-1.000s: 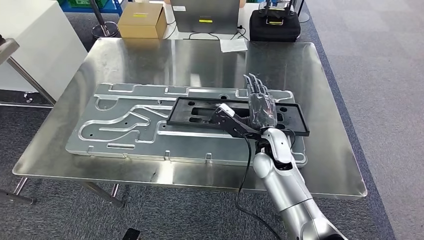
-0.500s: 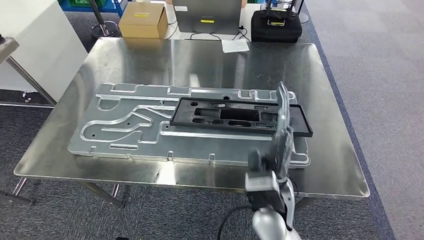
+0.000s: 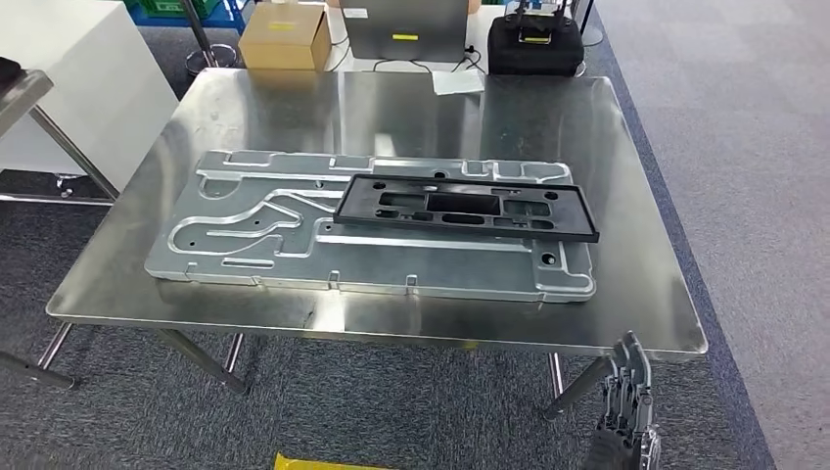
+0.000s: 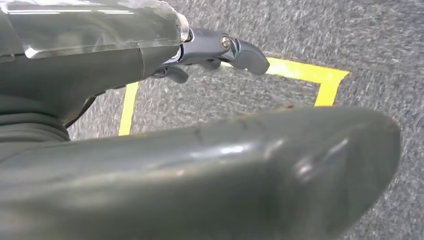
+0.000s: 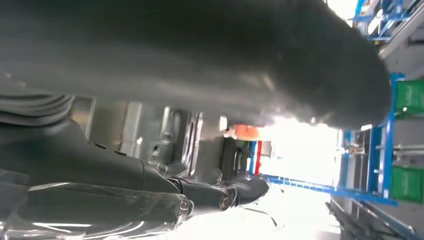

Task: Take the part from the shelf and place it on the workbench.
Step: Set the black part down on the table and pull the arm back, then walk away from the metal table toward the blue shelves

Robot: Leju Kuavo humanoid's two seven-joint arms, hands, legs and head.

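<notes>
Behind workbench point(image 3: 636, 294): cardboard box point(image 3: 285, 35), black case point(image 3: 534, 48).

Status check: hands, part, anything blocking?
Right hand empty, fingers apart, low beside the table. Left hand hanging over floor, nothing in it. Black part lies flat on the metal plate. Nothing in the way.

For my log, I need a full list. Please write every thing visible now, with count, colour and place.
workbench: one, shiny steel, centre.
metal plate: one, silver, flat on the workbench.
black part: one, on the metal plate's right half.
cardboard box: one, brown, on a table behind the workbench.
black case: one, behind the workbench's far right corner.
paper: one, white, far workbench edge.
yellow tape: on grey carpet.
right hand: one, dark, below the workbench's near right corner, holding nothing.
left hand: dark fingers over the carpet.
</notes>
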